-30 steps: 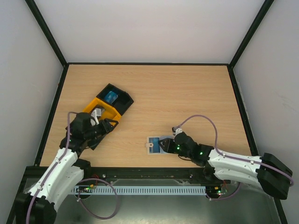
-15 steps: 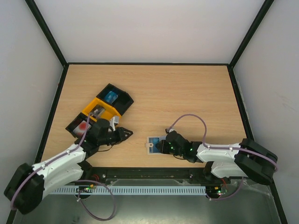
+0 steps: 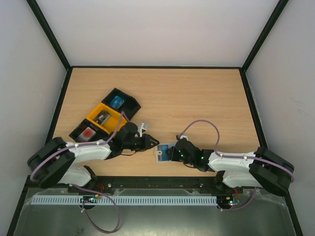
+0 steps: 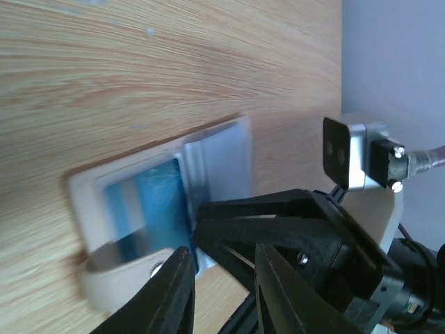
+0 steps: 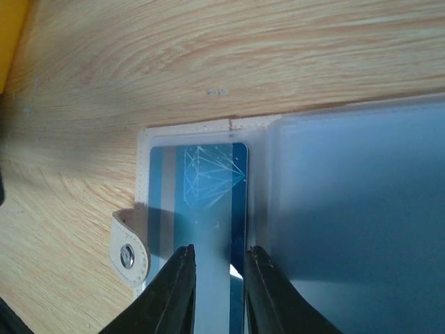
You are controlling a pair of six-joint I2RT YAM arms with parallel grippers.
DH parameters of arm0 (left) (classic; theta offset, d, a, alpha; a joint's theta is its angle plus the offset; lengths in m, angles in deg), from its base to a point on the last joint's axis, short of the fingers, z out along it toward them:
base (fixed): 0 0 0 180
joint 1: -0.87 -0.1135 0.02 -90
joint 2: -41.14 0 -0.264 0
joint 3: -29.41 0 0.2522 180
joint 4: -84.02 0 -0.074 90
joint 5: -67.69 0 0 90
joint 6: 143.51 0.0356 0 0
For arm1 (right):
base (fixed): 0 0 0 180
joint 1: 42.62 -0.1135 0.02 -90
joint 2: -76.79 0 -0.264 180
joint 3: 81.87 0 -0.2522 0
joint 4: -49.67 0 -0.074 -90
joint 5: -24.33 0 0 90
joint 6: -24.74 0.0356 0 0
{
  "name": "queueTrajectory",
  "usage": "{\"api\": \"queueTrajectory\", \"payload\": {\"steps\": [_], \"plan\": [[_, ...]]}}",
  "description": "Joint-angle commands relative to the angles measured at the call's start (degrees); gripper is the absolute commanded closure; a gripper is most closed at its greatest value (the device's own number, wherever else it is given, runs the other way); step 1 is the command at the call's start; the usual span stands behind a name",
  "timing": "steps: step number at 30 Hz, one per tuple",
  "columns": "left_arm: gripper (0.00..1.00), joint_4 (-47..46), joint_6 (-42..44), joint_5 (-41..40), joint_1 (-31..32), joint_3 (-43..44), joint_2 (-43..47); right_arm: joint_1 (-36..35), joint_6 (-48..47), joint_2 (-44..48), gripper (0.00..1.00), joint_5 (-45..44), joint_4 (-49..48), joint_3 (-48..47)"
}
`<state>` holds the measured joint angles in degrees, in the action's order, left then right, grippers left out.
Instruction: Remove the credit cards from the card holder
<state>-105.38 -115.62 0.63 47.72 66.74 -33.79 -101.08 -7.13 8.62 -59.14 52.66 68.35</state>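
Lining up a card pull, the left gripper (image 4: 224, 252) is hovering, jaws slightly apart and empty, at the tab end of the open card holder (image 3: 161, 150), which is lying near the front edge of the table (image 3: 197, 98). The right gripper (image 5: 219, 254) is poised over it; I cannot tell whether it is gripping. Next likely means pinching the blue card (image 5: 201, 181) and sliding it out.

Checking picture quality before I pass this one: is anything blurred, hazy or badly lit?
Top view: sharp, evenly lit, soft shadows. Left wrist view: table grain and the wallet are blurred, the fingers clearer. Right wrist view: fingers out of focus, clear flap hazes the right half, blue card crisp.
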Motion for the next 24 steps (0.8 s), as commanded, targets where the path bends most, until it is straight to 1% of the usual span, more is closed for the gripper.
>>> {"api": "queueTrajectory", "payload": {"steps": [1,7,12,16,19,24], "plan": [[0.73,-4.69,-0.38,2.97,1.51,5.3,-7.77,0.22,1.2,1.39,0.79,-0.22,-2.63,2.73],[0.72,1.8,1.71,3.19,2.77,12.25,-15.03,0.28,2.16,3.18,0.8,-0.67,-3.45,5.09],[0.72,-1.28,0.88,5.33,4.3,12.86,-19.0,0.27,2.56,4.73,0.8,-1.15,-4.47,6.81],[0.72,0.43,1.91,6.87,5.57,14.76,-23.64,0.27,2.48,5.01,0.8,-1.0,-5.58,7.81],[0.72,1.49,2.87,6.74,6.31,14.77,-24.1,0.28,3.35,5.41,0.8,-0.54,-6.81,8.98],[0.72,11.66,7.62,3.52,7.14,16.05,-21.56,0.27,4.16,6.33,0.8,-0.93,-7.22,10.03]]}}
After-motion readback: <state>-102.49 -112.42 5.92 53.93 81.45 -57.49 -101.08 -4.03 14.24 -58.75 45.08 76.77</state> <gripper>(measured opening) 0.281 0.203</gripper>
